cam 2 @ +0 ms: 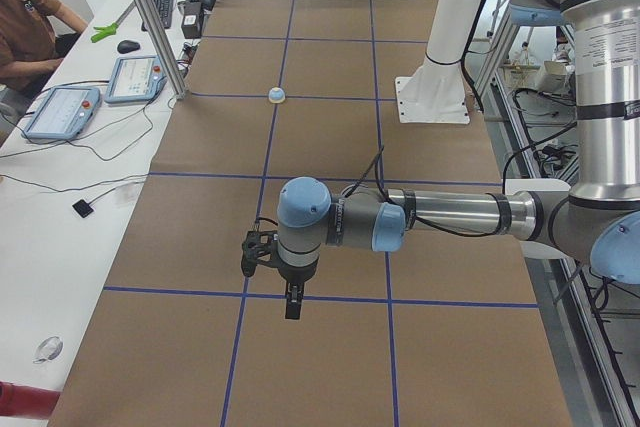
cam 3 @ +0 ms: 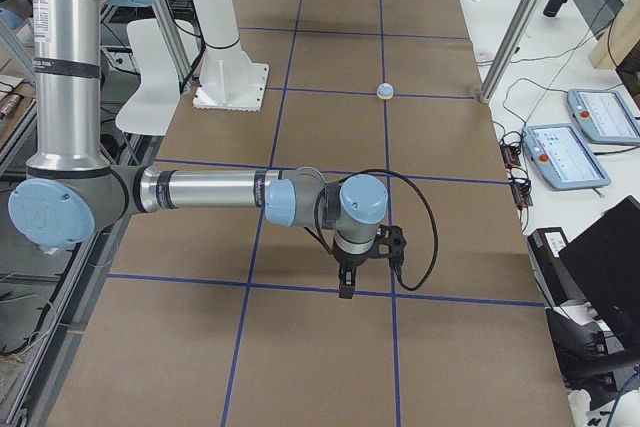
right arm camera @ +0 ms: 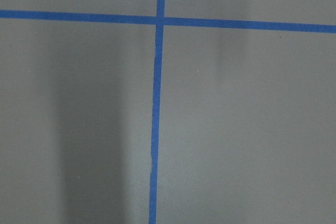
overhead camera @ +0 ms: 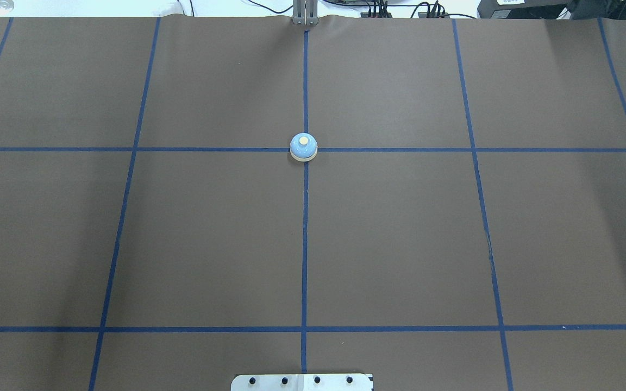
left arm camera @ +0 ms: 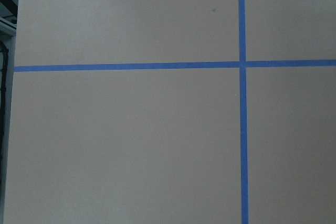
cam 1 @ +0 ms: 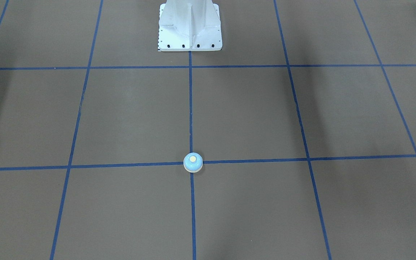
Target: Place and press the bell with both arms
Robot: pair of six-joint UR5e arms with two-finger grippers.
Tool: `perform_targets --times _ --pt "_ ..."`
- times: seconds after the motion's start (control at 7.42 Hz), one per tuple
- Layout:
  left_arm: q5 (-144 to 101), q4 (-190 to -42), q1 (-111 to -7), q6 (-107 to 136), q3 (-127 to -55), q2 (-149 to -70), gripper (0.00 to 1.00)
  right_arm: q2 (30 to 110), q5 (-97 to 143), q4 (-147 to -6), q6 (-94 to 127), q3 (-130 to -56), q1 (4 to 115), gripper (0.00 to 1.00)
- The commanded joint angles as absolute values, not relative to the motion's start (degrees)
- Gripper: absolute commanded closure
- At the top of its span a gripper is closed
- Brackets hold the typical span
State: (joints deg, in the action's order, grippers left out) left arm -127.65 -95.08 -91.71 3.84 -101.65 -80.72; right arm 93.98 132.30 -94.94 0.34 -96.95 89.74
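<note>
Resting on a tape crossing [cam 1: 190, 146] is the bell [cam 1: 193, 163]; left fingers [cam 2: 291, 303], right fingers [cam 3: 346, 288]: spread unclear.

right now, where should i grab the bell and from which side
Probably the lower dome of the bell, just above its cream rim, coming straight down with jaws straddling it. It stands upright where the blue tape crosses, and it is round, so any side works. Keep off the button on top.
</note>
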Motion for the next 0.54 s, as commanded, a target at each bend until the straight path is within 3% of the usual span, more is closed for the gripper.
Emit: perform_targets --times 0.0,0.4 --pt "-127.7 -95.01 -90.18 4.92 -102.74 -80.68 0.0 93.96 132.36 -94.13 0.79 -96.59 89.74 0.0" --pt "-129.1 -94.92 -89.56 5.01 -103.44 -80.51 0.0 94.13 132.71 -94.13 0.88 -96.59 89.74 0.0"
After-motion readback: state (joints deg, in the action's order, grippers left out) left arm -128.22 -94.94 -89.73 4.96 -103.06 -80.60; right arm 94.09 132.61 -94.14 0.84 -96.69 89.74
